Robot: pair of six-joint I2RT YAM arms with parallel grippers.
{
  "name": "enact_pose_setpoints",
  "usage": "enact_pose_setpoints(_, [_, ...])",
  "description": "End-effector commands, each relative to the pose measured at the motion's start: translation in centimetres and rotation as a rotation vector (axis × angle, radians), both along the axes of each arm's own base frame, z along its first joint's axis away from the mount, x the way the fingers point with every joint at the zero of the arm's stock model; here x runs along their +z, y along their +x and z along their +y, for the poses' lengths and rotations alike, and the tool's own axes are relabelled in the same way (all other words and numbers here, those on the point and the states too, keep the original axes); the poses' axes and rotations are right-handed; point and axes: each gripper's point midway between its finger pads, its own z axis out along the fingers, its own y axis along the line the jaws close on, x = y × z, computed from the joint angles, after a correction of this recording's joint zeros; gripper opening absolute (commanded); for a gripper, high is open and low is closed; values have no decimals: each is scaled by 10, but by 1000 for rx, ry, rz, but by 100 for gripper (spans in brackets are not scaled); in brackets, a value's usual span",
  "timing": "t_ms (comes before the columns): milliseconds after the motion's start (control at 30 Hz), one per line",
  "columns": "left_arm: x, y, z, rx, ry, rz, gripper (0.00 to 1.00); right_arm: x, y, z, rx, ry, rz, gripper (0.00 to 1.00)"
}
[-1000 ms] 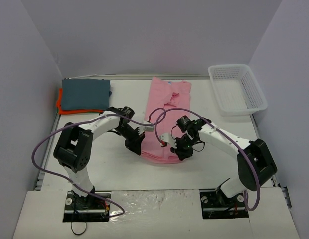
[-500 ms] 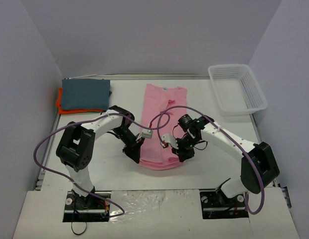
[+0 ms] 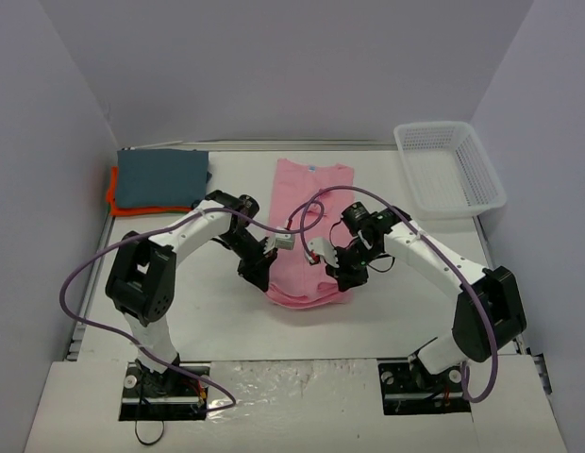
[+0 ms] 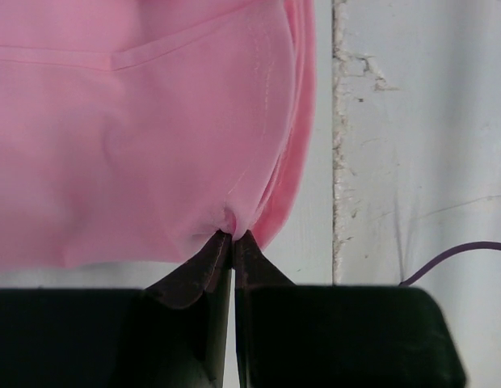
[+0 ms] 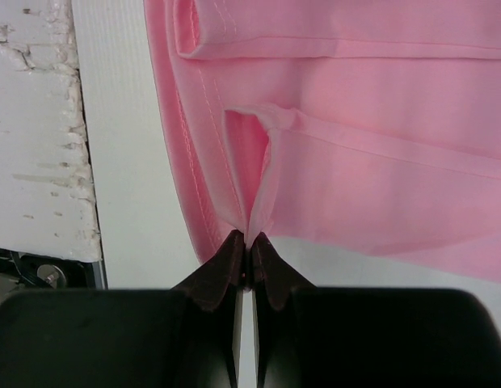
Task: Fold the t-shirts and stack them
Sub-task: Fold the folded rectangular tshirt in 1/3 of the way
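Pinching pink t-shirt [image 3: 311,212] hem corners, my left gripper [image 4: 233,236] and right gripper [image 5: 249,239] both clenched on cloth. Shirt, left of white mesh basket [image 3: 434,126], now lifted at its near edge; hem still folded over.

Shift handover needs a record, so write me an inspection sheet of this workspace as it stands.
Surface: white table, paint scuffed near the shirt's edges in both wrist views.
Job's things: pink shirt partly folded at the table's middle; blue-grey shirt folded, lying on the orange shirt at the far left corner.
Clutter: white mesh basket at the far right corner, nothing seen inside.
Grippers: left claw shut on the pink shirt's near edge; right claw shut on a fold of it.
Cables: purple cable loops off each arm; two loops hang over the pink shirt.
Surroundings: plain grey walls on three sides.
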Motion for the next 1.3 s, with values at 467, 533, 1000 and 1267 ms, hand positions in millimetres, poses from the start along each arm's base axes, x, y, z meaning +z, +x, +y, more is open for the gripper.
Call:
enact_pose_setpoints(467, [33,69,-2,188,33,-295,2,15,54,-14,-97,-46,-56,0])
enact_pose_setpoints(533, [35,74,-2,196,37,-307,2,18,61,-13,-105,-44,-69,0])
enact_pose_setpoints(1000, [48,117,-10,239,67,-389,2,19,104,-18,-165,-80,-113,0])
enact_pose_setpoints(1267, [40,133,-10,259,88,-394,2,15,133,-23,-203,-91,-132,0])
